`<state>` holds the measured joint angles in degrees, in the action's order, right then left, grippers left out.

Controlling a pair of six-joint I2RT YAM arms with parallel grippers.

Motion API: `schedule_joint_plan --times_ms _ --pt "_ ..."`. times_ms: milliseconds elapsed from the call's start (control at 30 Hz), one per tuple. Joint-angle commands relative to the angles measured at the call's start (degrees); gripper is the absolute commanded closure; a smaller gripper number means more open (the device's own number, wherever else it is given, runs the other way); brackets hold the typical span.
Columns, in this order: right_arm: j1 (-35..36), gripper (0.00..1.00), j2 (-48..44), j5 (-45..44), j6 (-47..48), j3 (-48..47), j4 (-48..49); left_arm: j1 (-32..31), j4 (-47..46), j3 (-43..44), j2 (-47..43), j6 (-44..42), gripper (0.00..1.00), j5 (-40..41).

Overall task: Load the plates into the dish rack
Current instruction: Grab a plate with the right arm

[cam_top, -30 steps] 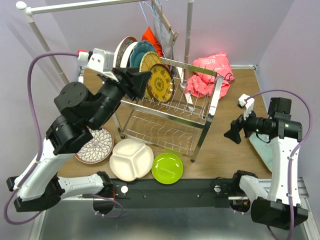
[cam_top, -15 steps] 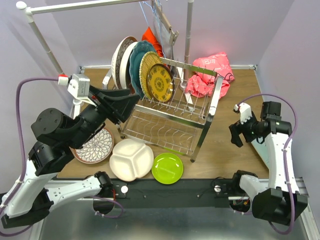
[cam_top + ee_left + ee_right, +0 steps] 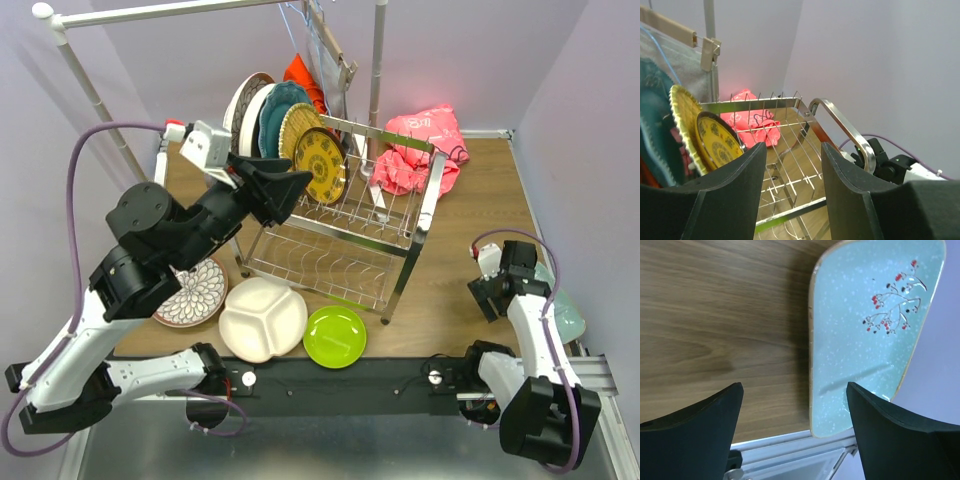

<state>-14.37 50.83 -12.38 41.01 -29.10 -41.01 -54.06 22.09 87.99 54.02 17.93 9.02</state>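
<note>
Near the table (image 3: 715, 315) edge, the right gripper (image 3: 794, 390) is held wide apart over a pale plate (image 3: 865, 330). The plate looks hard, slippery and breakable, and is best pinched by its rim. Farther back, the left gripper (image 3: 793, 147) is held apart, empty, by the rack (image 3: 340, 225).

The left arm (image 3: 150, 230) has swung back in toward the dish rack (image 3: 425, 205) after pulling away to the left and down half a second ago; the left claw (image 3: 293, 187) is again by the rack's upper left end, a little lower than a second ago. The right arm (image 3: 535, 330) has folded down toward the table's (image 3: 450, 260) near right corner, and the right claw (image 3: 487, 297), earlier raised and pointing left, now faces down beside the pale aqua plate (image 3: 567, 312), more of which shows
</note>
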Motion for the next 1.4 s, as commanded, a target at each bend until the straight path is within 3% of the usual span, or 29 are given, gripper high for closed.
schedule_joint_plan --times_ms 0,467,700,833,1133,1367 --pt "-0.3 0.11 0.8 -7.9 0.6 3.5 11.0 0.2 -0.5 3.7 3.6 -3.6 0.43 -3.4" --pt "-2.8 0.27 8.6 -9.6 5.4 9.5 24.6 0.3 -1.6 6.1 6.6 -4.7 0.43 -4.0" --pt "-3.6 0.54 12.2 -8.1 5.5 10.4 26.5 0.6 -1.1 7.6 8.0 -5.5 0.43 -4.2" --pt "-3.6 0.76 11.9 -7.3 5.7 10.5 26.4 0.8 -1.2 7.6 7.9 -5.5 0.43 -3.9" --pt "-3.6 0.99 7.8 -4.0 6.0 7.8 23.1 1.2 -1.7 8.2 8.5 -5.8 0.43 -4.2" --pt "-3.6 0.99 1.2 4.1 6.4 -1.6 17.2 1.5 -2.5 11.8 10.1 -5.4 0.43 -5.1"
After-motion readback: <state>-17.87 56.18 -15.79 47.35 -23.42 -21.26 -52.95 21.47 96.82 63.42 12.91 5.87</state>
